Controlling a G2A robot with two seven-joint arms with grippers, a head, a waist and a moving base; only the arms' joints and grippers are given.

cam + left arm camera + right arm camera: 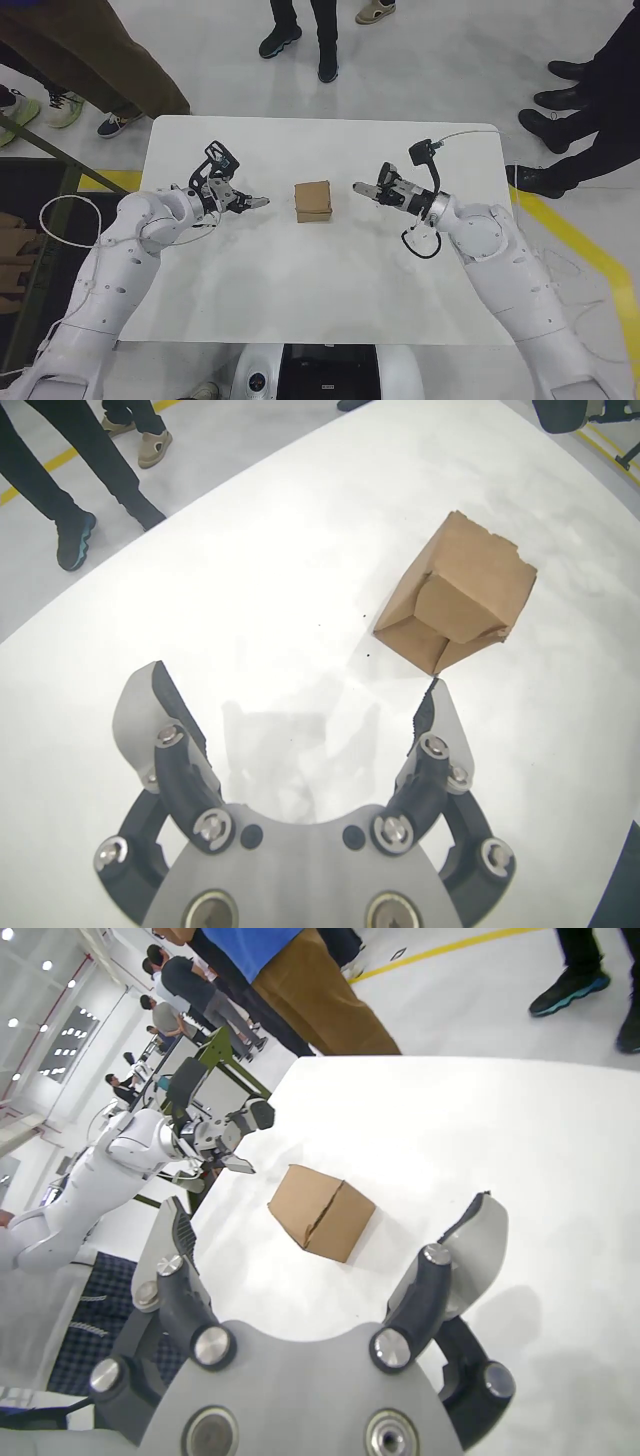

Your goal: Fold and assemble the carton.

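Brown cardboard is your target: the carton sits near the middle of the white bench, folded into a box shape and resting flat on one face. It lies between your two arms and touches neither.

Your left gripper hovers well above the bench on the carton's left, jaws spread wide and holding nothing. From the left wrist view you see the carton's near end, where the flaps are pushed inward rather than lying flush and one edge is ragged. One finger points at the carton's closest corner with a small gap between them.

Your right gripper hangs on the opposite side, also spread open and empty, a little farther from the carton than the left one. From the right wrist view the carton shows a seam running across its upper face, slightly parted, with the left gripper beyond it.
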